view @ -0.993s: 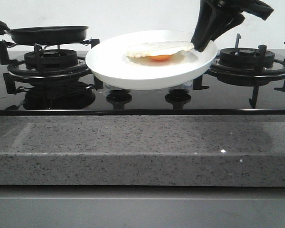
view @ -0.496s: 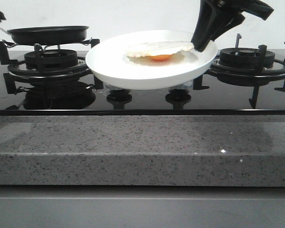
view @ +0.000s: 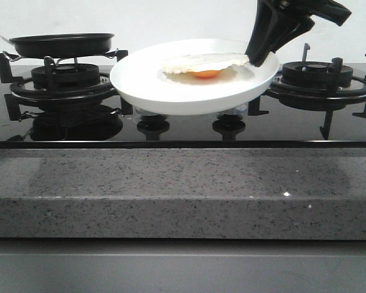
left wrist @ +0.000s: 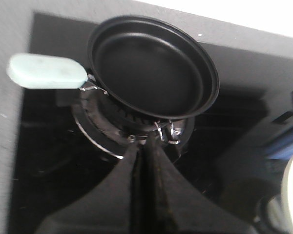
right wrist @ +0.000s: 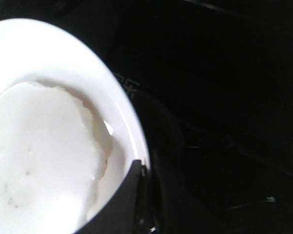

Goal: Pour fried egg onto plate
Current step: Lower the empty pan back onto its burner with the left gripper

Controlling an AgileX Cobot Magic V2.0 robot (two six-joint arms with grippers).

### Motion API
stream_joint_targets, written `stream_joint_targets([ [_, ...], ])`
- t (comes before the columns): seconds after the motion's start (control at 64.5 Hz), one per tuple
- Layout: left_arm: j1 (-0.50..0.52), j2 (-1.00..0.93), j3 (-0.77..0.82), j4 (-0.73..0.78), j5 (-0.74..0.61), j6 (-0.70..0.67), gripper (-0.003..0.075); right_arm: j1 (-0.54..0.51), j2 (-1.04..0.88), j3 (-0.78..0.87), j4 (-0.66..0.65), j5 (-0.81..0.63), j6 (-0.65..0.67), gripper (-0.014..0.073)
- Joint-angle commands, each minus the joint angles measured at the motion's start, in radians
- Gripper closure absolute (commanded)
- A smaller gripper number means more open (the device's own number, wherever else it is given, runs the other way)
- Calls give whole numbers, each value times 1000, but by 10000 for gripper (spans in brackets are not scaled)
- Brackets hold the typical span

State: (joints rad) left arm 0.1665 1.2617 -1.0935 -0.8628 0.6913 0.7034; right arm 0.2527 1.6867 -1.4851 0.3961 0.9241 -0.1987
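Fried egg (view: 204, 64) lies on white plate (view: 171, 91), yolk side facing down, w/ plate held above hob centre. Right gripper (view: 256, 58) pinches plate's right rim. Left gripper (left wrist: 145, 146) pressed together, empty, above black frying pan (left wrist: 151, 68) on left burner (view: 64, 82).

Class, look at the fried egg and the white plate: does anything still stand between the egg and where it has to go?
Nothing visible does. The fried egg already lies on the plate, which the right gripper holds by its rim. The black pan sits empty on the burner.
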Motion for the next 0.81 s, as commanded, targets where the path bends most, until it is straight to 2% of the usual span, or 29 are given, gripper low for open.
stream_joint_targets([
  [0.0, -47, -107, 25, 59, -123, -18, 740, 1, -53, -24, 36, -44, -4, 650],
  [0.171, -116, -274, 153, 181, -234, -18, 740, 1, -53, -24, 36, -44, -4, 650],
  [0.341, -122, -428, 296, 249, -312, -20, 740, 1, -53, -24, 36, -44, -4, 650],
  [0.527, -122, -613, 462, 247, -353, -15, 740, 1, -53, -24, 36, -44, -4, 650],
  [0.791, -122, -773, 559, 236, -350, -15, 740, 1, -53, -24, 36, -44, -4, 650],
])
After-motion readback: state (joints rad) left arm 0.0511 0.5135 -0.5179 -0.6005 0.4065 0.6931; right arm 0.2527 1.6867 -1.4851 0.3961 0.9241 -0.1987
